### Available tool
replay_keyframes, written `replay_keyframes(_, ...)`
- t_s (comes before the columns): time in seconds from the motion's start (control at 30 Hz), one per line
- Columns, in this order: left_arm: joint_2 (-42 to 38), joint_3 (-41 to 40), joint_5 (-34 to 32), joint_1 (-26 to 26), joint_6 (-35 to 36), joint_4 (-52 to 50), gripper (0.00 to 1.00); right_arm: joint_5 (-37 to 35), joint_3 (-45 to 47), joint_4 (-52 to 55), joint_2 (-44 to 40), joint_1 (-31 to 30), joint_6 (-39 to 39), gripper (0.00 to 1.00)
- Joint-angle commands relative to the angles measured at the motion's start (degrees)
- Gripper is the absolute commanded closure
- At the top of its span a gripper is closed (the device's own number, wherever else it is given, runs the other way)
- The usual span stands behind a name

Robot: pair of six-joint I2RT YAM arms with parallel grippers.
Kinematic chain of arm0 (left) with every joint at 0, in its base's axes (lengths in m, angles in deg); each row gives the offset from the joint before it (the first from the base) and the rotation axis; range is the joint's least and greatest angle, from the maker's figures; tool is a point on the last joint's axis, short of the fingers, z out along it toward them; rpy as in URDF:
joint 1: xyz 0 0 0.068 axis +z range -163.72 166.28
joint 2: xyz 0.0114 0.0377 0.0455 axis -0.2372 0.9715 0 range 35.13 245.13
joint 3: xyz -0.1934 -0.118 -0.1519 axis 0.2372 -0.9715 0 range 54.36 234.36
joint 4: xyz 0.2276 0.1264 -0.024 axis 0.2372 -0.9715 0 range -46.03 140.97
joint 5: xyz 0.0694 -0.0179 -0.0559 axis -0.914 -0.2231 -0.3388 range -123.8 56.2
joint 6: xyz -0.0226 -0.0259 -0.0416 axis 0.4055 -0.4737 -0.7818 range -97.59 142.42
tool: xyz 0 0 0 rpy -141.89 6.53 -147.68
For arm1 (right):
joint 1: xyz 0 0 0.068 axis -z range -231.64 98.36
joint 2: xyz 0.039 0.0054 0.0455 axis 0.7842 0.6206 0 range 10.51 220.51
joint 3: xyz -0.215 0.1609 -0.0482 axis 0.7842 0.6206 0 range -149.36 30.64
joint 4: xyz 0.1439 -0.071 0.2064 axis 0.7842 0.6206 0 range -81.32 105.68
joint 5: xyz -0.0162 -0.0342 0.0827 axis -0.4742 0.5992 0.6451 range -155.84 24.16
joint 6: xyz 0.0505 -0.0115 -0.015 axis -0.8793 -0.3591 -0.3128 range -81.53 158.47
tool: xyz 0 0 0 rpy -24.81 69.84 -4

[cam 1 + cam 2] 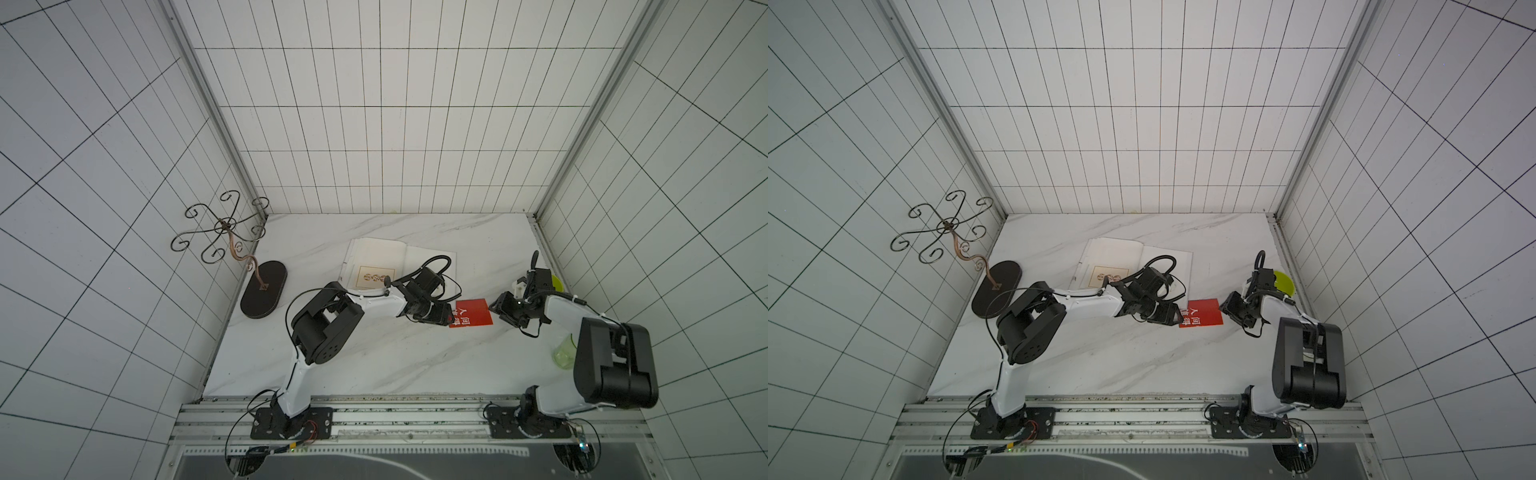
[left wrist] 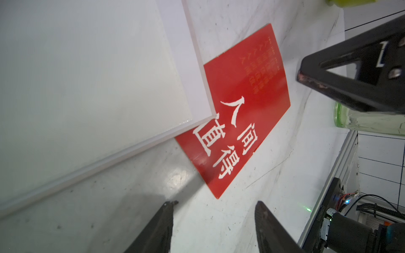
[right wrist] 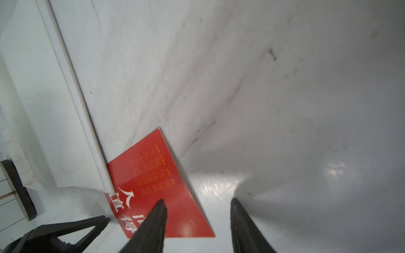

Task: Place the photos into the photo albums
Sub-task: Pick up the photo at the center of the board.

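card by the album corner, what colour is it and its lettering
The card is red with large white characters; best in the left wrist view.

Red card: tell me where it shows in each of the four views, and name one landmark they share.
Top view: the red card lies on the table, right of centre.
Top view: just right of centre.
Left wrist: near the middle of the picture.
Right wrist: low in the picture, left of centre.
Shared landmark: the open album; in both wrist views its corner overlaps the card.
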Motion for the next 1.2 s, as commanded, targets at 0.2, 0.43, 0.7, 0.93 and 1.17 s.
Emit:
replay_keyframes(0.2, 5.53, 4.99, -0.44, 0.18, 0.10, -2.54, 0.40, 7.10, 0.85, -3.67, 5.08, 0.08, 1.03, 0.54)
replay_keyframes(0.43, 5.41, 4.77, -1.94, 0.21, 0.42, -2.91, 0.40, 10.57, 3.72, -4.21, 2.08, 0.35, 0.53, 0.56)
replay_keyframes(0.7, 4.14, 2.82, -2.75, 0.49, 0.98, -3.23, 0.40, 16.44, 6.39, -6.56, -1.86, 1.24, -0.24, 0.64)
replay_keyframes(0.93, 3.11, 0.32, -3.29, 0.73, 1.07, -2.78, 0.40, 20.53, 8.83, -9.14, -4.33, 2.30, -1.43, 0.74)
replay_keyframes(1.17, 3.19, -0.33, -2.56, 1.24, 0.81, -2.30, 0.40, 24.56, 9.94, -9.57, -4.65, 2.63, -1.01, 0.79)
